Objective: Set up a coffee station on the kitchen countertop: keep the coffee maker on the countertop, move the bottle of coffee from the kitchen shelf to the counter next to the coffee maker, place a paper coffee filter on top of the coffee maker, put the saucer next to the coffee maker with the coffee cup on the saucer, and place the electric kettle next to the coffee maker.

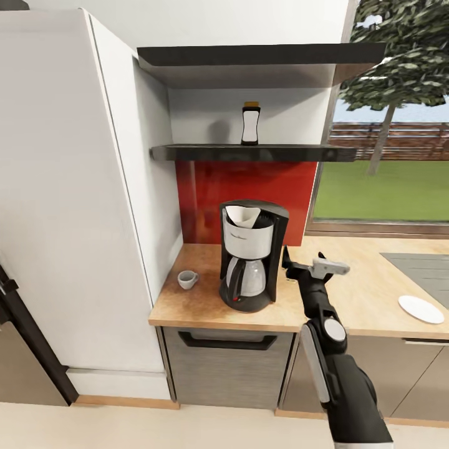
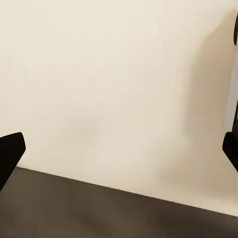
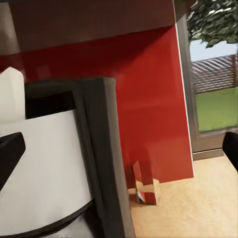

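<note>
A: What does the head view give?

B: The coffee maker [image 1: 252, 255] stands on the countertop [image 1: 349, 293] before the red backsplash, the paper coffee filter [image 1: 243, 216] sitting in its top. The coffee cup [image 1: 187, 279] rests just left of it. The saucer [image 1: 421, 308] lies well apart, far right near the sink. The bottle of coffee [image 1: 250, 125] stands upright on the kitchen shelf [image 1: 249, 152]. The right gripper [image 1: 288, 264] hangs just right of the machine; whether its fingers are apart cannot be told there.

A: And the left wrist view?

B: The left gripper [image 2: 119, 148] has its fingers wide apart, nothing between them, facing a pale surface above a dark band.

A: The right wrist view?

B: The right gripper's fingers are spread, empty, close beside the coffee maker's black side, the filter's white edge at its top, backsplash behind.
</note>
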Robot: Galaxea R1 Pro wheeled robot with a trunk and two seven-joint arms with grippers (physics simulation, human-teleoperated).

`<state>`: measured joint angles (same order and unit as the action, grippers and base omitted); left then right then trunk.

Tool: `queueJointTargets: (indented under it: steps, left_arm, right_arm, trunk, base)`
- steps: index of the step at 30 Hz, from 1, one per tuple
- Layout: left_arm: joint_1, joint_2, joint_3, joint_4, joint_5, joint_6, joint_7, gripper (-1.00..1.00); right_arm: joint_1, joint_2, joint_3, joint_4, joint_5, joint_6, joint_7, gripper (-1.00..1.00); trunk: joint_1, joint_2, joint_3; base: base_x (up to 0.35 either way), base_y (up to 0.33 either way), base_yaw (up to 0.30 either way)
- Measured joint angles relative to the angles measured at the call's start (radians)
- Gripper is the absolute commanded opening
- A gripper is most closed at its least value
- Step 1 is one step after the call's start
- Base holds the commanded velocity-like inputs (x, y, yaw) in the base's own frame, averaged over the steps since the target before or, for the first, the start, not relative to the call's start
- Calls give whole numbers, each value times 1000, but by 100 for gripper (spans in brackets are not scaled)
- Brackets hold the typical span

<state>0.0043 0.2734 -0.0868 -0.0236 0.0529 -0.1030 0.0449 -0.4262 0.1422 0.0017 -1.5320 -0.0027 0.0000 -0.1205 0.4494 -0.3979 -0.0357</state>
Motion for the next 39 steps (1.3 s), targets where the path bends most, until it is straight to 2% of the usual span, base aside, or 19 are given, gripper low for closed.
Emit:
queueJointTargets:
  steps: [3,6,11,17,23,31,34,39]
  left_arm:
    - [0,-4,-3,-1,-1,0,24,100]
    - [-1,-8,-3,-2,-1,0,83,100]
    - [-2,-12,0,-13,-2,-5,124,100]
    - [-5,-14,2,-20,-1,-12,128,100]
    - [-5,-14,3,-21,1,-14,123,100]
    - [-5,-24,2,-21,0,-7,120,100]
    - [-6,-27,2,-22,-1,-2,120,100]
    - [-6,-29,3,-22,0,-3,120,100]
  right_arm:
    - [-56,0,0,1,0,40,-26,100]
    - [-114,0,0,1,-3,77,-48,100]
    - [-178,0,1,2,-6,109,-54,100]
    - [-263,4,2,3,-9,177,-55,100]
    - [-400,32,6,6,-55,269,-53,100]
    - [-582,32,8,17,-73,351,-52,100]
    - [-646,32,8,51,-75,390,-52,100]
    - [-785,32,9,233,-76,417,-51,100]
  trunk:
    - [0,0,0]
    - [0,0,0]
    - [0,0,0]
    - [0,0,0]
    - [0,0,0]
    - [0,0,0]
    - [0,0,0]
    - [0,0,0]
  base:
    - [0,0,0]
    - [-28,0,0]
    - [-222,0,0]
    - [-110,0,0]
    - [-15,0,0]
    - [-1,0,0]
    - [0,0,0]
    - [0,0,0]
